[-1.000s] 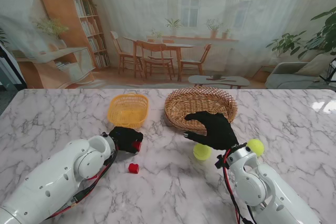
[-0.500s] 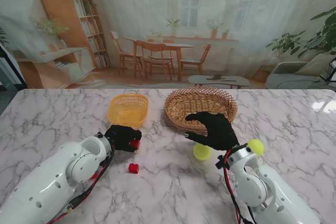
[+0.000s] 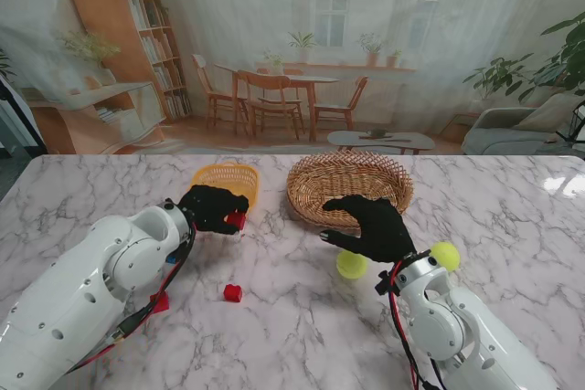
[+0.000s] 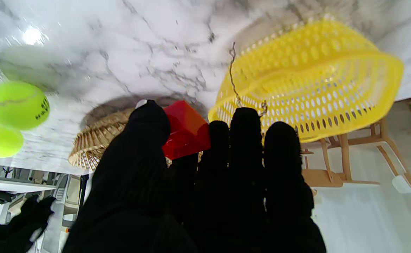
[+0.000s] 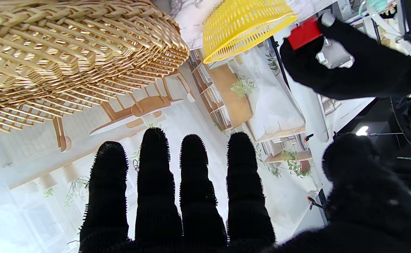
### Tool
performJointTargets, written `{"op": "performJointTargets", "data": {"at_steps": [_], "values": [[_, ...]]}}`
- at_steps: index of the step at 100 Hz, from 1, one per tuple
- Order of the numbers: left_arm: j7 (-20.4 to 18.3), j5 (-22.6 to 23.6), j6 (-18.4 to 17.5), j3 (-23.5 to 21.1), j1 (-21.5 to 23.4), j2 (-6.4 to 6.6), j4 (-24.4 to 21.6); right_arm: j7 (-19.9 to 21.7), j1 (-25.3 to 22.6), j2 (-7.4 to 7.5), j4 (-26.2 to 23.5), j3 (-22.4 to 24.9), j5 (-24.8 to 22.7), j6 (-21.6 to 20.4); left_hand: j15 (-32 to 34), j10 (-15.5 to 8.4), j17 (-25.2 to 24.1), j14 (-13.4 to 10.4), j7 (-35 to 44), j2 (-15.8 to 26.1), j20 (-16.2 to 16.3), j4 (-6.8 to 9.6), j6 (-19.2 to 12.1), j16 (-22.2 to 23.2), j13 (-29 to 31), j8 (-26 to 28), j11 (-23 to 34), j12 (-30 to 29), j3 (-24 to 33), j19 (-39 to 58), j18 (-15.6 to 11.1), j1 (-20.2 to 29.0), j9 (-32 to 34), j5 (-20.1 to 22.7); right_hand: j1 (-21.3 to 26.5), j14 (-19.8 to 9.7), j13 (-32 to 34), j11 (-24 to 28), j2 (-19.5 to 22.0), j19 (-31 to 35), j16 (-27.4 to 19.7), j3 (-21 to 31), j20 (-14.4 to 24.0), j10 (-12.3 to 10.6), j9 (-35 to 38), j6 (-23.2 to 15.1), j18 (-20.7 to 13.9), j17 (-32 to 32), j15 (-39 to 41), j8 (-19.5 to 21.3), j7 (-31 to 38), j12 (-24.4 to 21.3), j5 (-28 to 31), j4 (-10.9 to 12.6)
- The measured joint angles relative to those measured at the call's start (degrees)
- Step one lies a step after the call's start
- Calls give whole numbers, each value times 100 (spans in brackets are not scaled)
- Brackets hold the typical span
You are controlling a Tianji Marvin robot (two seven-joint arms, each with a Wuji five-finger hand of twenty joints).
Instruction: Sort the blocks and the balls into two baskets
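Marble table (image 3: 512, 198), wicker basket (image 3: 349, 186), yellow basket (image 3: 239, 176), printed dining-room backdrop (image 3: 302, 52)

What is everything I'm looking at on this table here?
Plastic basket: one, yellow, far left of centre.
Wicker basket: one, tan, right of the yellow one.
Blocks: four, three red and one blue; one held, one loose near me, two partly hidden beside the left arm.
Balls: two, yellow-green; one under the right hand, one further right.
Table: one, white marble.
Left hand: black glove, gripping a block.
Right hand: black glove, fingers apart.
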Motion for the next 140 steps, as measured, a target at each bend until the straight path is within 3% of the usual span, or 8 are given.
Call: {"op": "performJointTargets", "data": {"at_steps": [48,65,78,88,104,116,124,140], "values": [[217,-413,726,1072,-1634,-95,1515,-1,-15,-3,-4,29,-10,70,0,-13,-27,0,0,0,0,0,-7,0,0,-7,-2,3,-17,0,0,0,0,0,0,0,1,0,0,1,4,0,0,0,0,0,0,1,0,0,0,0,0,0],[223,-661,879,1367,-2005,-132,1970,-29,-34,-4,-16,48,-7,70,0,-30,-115,0,17,26,0,0,-66,0,-21,-102,276,-152,-135,1,1,2,-87,0,0,0,1,0,0,1,6,0,0,0,0,0,0,1,0,0,0,0,0,0],[332,-749,901,1552,-2177,-155,2245,5,-23,-3,-16,21,12,126,-56,-52,-241,0,-61,202,0,0,-68,-3,-145,-212,660,-567,-236,1,1,2,-308,-26,0,0,1,0,0,1,7,0,0,0,0,0,1,1,0,0,0,0,0,0],[345,-781,981,1642,-2249,-165,2339,37,-9,-2,-15,5,17,145,-411,-99,-471,32,-752,562,0,0,-66,-273,-403,-597,943,-1687,-235,-165,39,-11,-758,-43,0,0,1,0,0,1,8,0,0,0,0,0,0,1,0,0,0,0,0,0],[335,-809,1190,1821,-2356,-177,2447,57,0,-2,-11,-5,42,145,-1180,-8,-932,225,-1898,916,-14,0,-42,-1091,-986,-1561,288,-2991,-372,-591,262,-308,-1450,-229,0,0,1,10,0,1,8,0,0,0,62,0,1,1,0,0,0,6,0,0],[304,-837,1197,1859,-2386,-184,2514,57,1,-3,-11,-6,47,150,-1496,73,-1250,333,-2398,1006,-91,0,-9,-1450,-1388,-1849,-101,-3322,-598,-890,338,-604,-2081,-685,0,0,1,10,0,1,9,0,0,0,62,0,1,1,0,0,0,6,0,0],[303,-803,1156,1808,-2367,-185,2517,46,1,-4,-11,-6,43,154,-1512,114,-1320,340,-2519,1006,-145,0,-7,-1512,-1417,-1914,-212,-3403,-646,-897,339,-721,-2175,-700,0,0,1,10,0,1,9,0,0,0,62,0,0,1,0,0,0,6,0,0],[153,-479,831,1199,-2017,-158,2159,44,-6,-5,-20,3,42,165,-1548,114,-1472,361,-2569,1049,-146,0,-5,-1585,-1417,-1926,-212,-3489,-667,-950,403,-1013,-2161,-700,0,0,1,10,0,1,9,0,0,0,62,0,1,1,0,0,0,6,0,0]]}}
